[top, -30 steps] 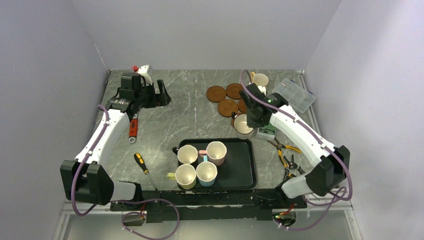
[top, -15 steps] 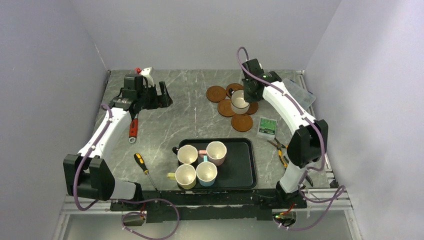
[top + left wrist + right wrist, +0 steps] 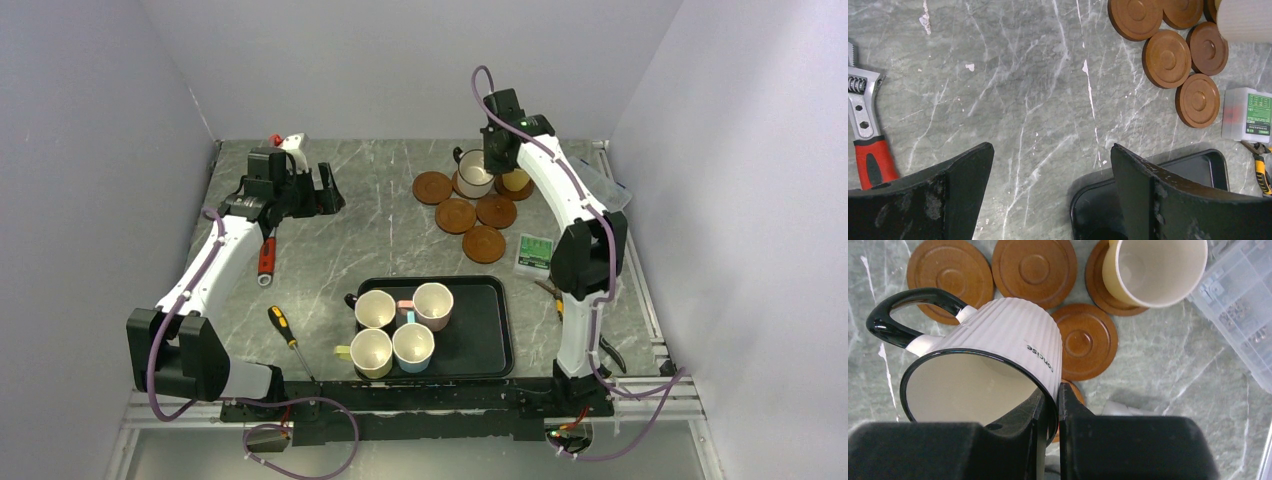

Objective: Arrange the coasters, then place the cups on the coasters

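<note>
Bare surface (image 3: 385,225) lies open between the tray (image 3: 487,330) and the coasters (image 3: 456,215). A white cup (image 3: 1013,335) hangs over the far coasters. A yellow cup (image 3: 1158,265) and a clear box (image 3: 1238,305) crowd their right side. Cups (image 3: 413,345) fill the tray's left side.

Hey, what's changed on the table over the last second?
The right gripper, shut on the white cup at its rim, carried it from beside the tray toward the far edge. It now hangs tilted over the coasters, next to the yellow cup. Nothing was let go. The left gripper stayed open and almost still, and the four cups in the tray did not move.
</note>
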You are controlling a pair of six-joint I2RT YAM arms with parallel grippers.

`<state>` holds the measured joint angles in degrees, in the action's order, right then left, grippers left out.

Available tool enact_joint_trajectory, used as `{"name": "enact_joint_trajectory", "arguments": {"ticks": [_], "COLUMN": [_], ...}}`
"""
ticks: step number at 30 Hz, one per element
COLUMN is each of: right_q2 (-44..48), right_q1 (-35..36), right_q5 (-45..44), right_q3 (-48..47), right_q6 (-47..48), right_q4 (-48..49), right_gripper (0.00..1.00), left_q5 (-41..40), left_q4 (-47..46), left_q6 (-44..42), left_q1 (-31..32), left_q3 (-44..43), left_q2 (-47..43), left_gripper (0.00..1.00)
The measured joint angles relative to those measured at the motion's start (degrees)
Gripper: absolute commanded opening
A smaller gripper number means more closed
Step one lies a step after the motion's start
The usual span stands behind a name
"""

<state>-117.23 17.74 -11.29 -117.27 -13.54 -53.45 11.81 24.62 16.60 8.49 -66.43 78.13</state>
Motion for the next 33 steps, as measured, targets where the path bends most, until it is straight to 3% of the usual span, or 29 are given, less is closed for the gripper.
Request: {"name": "enact_joint_trajectory", "arguments": {"ticks": [12,33], "right_q2": [-11.0,-19.2], "right_q1": [-3.7,-4.4], "right_q5": [3.6,6.7], "right_q3": [-11.8,-16.2], "right_q6": [1.6,3.5], "right_q4": [0.0,3.4], "right_gripper": [0.0,0.0], "left_q5": [-1.9,-2.6], "left_q4": [-0.1,0.0], "left_q6": [-1.1,-2.2], "left_q1": [0.0,0.0], "left_q3": [0.3,0.3], "left_q2": [0.0,-0.4], "left_gripper": [0.93,0.93]}}
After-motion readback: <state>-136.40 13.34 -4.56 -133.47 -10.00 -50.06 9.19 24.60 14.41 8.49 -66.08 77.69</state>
